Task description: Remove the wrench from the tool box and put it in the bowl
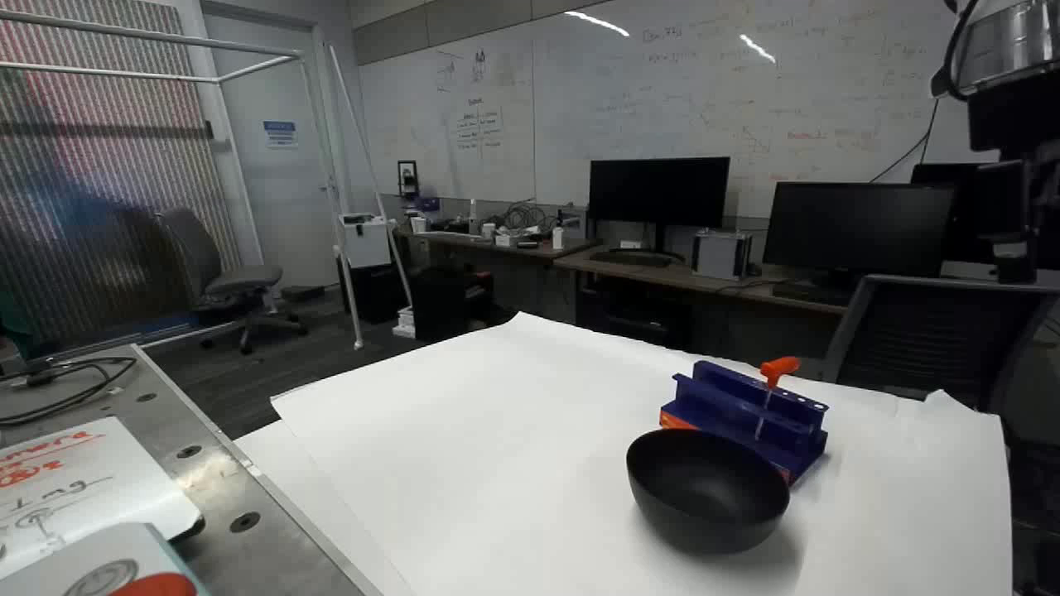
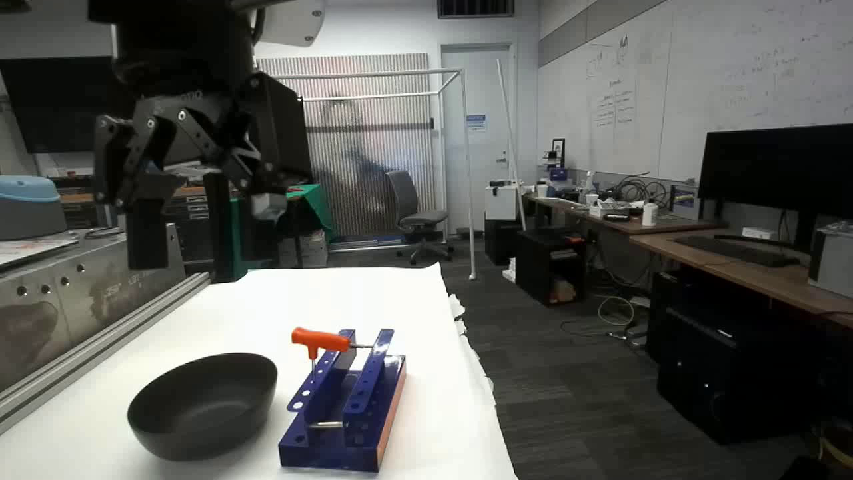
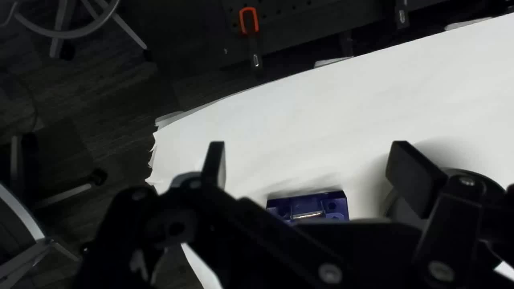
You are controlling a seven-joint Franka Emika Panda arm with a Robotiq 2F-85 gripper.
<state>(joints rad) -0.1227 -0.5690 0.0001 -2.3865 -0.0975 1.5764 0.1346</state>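
The wrench, an orange T-handled tool with a thin metal shaft, stands in the tool box, its handle above the top; it also shows in an exterior view. The dark-blue tool box has slotted, holed rails and shows in both exterior views. The black bowl stands close beside it, also in both exterior views. My gripper is open and empty, high above the table. In the wrist view its fingers are wide apart; the tool box end shows between them. The wrench is hidden there.
White paper covers the table, with a ragged edge. A metal bench runs alongside. An office chair stands just beyond the table. Desks with monitors line the whiteboard wall.
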